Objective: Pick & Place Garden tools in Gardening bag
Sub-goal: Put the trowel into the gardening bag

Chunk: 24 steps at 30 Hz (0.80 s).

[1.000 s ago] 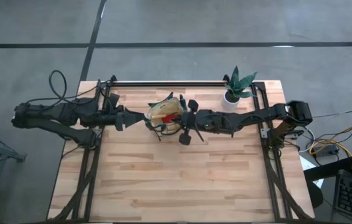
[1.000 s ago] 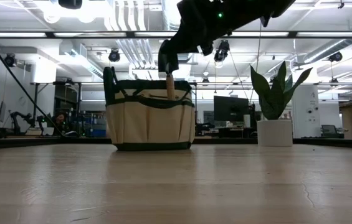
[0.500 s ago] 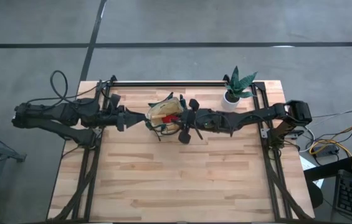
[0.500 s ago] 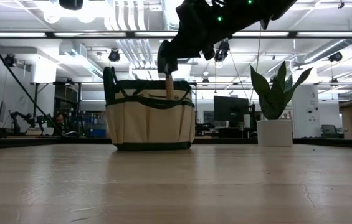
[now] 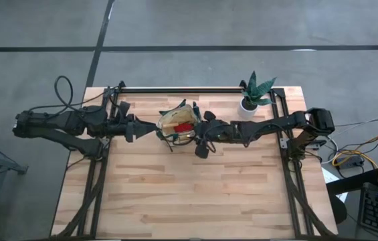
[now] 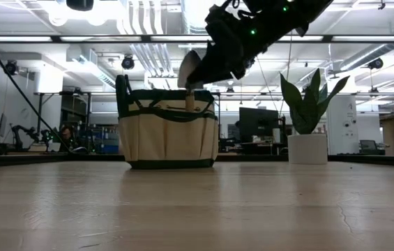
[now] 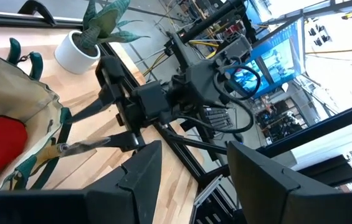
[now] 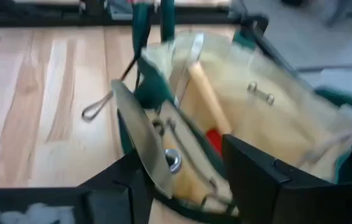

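The tan gardening bag (image 5: pixel 177 123) with dark green trim stands at the far middle of the table. A red chunky piece (image 5: pixel 185 126) lies inside it. A wooden tool handle (image 6: pixel 190 102) sticks upright out of its top. My right gripper (image 6: pixel 195 70) hangs open just above that handle, at the bag's right side. In the right wrist view a metal blade with a rivet (image 8: pixel 143 138) and the wooden handle (image 8: pixel 204 98) show between its open fingers. My left gripper (image 5: pixel 142 128) waits open at the bag's left side, nothing between its fingers (image 7: pixel 141 177).
A green plant in a white pot (image 5: pixel 253 95) stands at the far right, close behind my right arm. Bare wooden table (image 5: pixel 195 194) stretches across the whole near half. Black frame rails (image 5: pixel 195 89) run along the far and side edges.
My right gripper has opened and let go of the wooden handle, then come down a little and tipped. The handle stays upright in the bag. The bag has not moved.
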Each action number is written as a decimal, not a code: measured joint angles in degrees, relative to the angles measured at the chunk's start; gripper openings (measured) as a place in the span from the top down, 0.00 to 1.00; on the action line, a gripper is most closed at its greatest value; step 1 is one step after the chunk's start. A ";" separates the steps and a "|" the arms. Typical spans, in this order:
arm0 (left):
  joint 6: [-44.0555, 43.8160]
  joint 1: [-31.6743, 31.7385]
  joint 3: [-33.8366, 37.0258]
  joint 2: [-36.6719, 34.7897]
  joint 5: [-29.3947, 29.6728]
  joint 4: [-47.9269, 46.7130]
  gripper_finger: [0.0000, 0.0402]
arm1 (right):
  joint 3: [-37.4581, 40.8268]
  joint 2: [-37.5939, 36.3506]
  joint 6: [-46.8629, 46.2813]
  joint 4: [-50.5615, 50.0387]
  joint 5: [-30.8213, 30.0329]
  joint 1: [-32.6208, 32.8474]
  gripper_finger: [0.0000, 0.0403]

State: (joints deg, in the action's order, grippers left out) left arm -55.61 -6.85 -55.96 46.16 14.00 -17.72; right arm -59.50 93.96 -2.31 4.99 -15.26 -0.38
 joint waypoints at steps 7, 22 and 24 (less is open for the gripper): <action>0.04 0.01 0.00 -0.01 -0.01 -0.71 0.54 | -0.43 0.01 -2.55 -3.20 0.81 0.00 0.66; 0.07 0.01 0.00 -0.01 -0.01 -1.75 0.54 | -10.88 -0.14 -10.84 -21.18 13.96 -2.38 0.66; 0.09 0.01 0.00 -0.01 -0.02 -1.75 0.54 | -12.45 -0.14 -10.15 -22.83 13.82 -2.43 0.66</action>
State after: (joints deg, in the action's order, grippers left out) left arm -55.53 -6.85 -55.96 46.15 13.98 -19.46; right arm -71.94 93.82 -12.46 -17.83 -1.44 -2.81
